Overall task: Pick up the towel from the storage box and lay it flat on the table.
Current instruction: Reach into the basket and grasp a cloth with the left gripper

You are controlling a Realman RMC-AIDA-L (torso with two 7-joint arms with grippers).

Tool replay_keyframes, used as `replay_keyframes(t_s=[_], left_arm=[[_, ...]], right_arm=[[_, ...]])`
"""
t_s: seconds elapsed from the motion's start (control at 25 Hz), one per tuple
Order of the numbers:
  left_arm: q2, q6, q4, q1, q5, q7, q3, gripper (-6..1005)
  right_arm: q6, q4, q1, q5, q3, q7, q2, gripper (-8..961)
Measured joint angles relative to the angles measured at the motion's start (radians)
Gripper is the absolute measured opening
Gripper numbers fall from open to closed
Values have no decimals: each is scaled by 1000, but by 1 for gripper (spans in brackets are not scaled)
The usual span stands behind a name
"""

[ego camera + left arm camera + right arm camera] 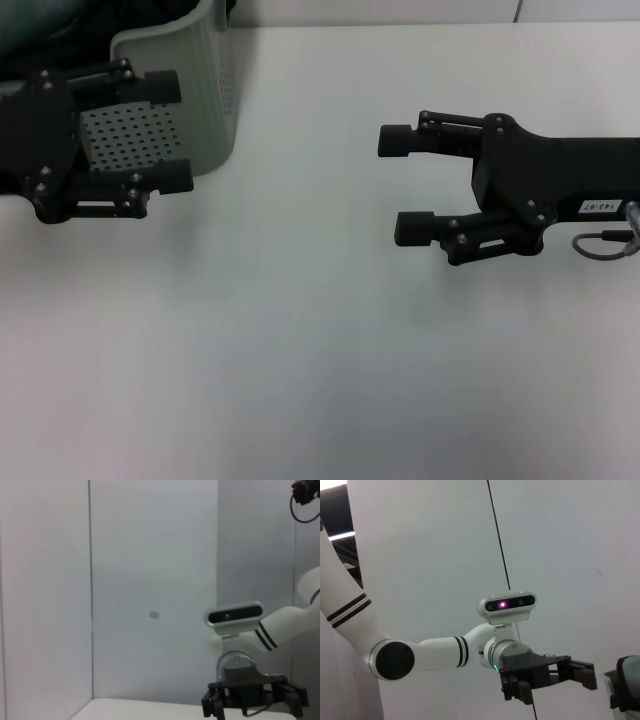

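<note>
The storage box [205, 90] stands at the far left of the table [320, 350], with its perforated wall facing me. A dark green cloth [25, 40] shows inside it at the picture's top left corner, mostly hidden, so I cannot tell whether it is the towel. My left gripper [170, 130] is open and empty, hovering in front of the box's near wall. My right gripper [400, 185] is open and empty above the table's right half, pointing toward the left. The left wrist view shows the right gripper [255, 702] farther off. The right wrist view shows the left gripper [545, 675].
White table stretches between the two grippers and toward the front edge. A grey cable [605, 243] loops beside the right wrist. The wrist views show white walls and the robot's white arms.
</note>
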Motion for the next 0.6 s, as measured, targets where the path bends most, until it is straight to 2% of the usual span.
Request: replay_keyframes(t_s=[0.24, 0.4, 0.48, 0.6], left_arm=[[-30, -25, 66, -14, -5, -66, -121, 790], [-58, -155, 265, -25, 1, -226, -203, 781], [-59, -247, 366, -27, 18, -311, -210, 776], [-41, -365, 497, -29, 94, -448, -211, 769]], right_arm=[[30, 1, -4, -2, 25, -7, -3, 880], [67, 2, -22, -4, 28, -11, -2, 880], [83, 2, -39, -2, 29, -16, 0, 880], [89, 3, -67, -2, 46, -20, 4, 880]])
